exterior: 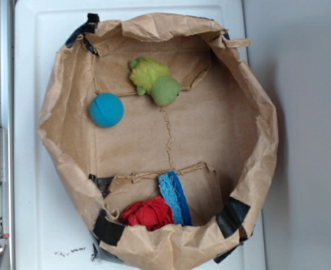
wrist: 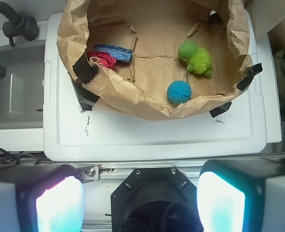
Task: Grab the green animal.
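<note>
Over the white worktop point(wrist: 152, 140) and the tall crumpled rim of the paper bag point(wrist: 127, 96), the hand point(wrist: 141, 203), fingers apart, should descend steeply onto the green animal point(exterior: 154, 81), avoiding the nearby blue ball point(exterior: 106, 109).

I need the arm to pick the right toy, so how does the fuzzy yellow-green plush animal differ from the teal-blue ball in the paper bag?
The fuzzy yellow-green plush animal has a shaggy body, stubby limbs and a smooth round head; the teal-blue ball is one plain sphere. The animal is green and lumpy, the ball blue and evenly round. The animal looks bigger. Both lie apart on the floor of the brown paper bag.
</note>
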Robot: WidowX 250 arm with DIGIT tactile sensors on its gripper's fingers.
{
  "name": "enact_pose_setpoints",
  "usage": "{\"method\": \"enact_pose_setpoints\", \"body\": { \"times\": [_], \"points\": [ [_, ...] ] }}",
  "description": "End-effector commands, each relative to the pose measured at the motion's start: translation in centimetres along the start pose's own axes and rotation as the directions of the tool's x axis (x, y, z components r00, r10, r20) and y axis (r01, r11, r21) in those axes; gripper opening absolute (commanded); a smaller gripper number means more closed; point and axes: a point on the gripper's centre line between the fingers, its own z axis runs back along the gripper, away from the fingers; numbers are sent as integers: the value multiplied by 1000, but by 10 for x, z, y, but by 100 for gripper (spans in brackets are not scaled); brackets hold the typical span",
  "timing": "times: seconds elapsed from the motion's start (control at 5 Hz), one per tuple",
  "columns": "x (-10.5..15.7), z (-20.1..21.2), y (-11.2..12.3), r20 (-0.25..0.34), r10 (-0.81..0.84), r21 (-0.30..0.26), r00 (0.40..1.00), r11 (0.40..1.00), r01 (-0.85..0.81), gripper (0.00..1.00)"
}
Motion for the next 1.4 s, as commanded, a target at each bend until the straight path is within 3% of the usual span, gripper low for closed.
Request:
{"method": "enact_pose_setpoints", "body": {
  "times": [0.0,0.2,0.4,1.0,1.2],
  "points": [
    [0,0,0,0,0,0,1000,1000,0,100],
    [-3,-7,4,9,17,12,1000,1000,-17,100],
    [12,-12,11,-1,53,25,999,998,-53,100],
    [99,-31,37,23,73,57,997,996,-74,100],
    [99,-31,37,23,73,57,997,996,-74,100]
  ]
}}
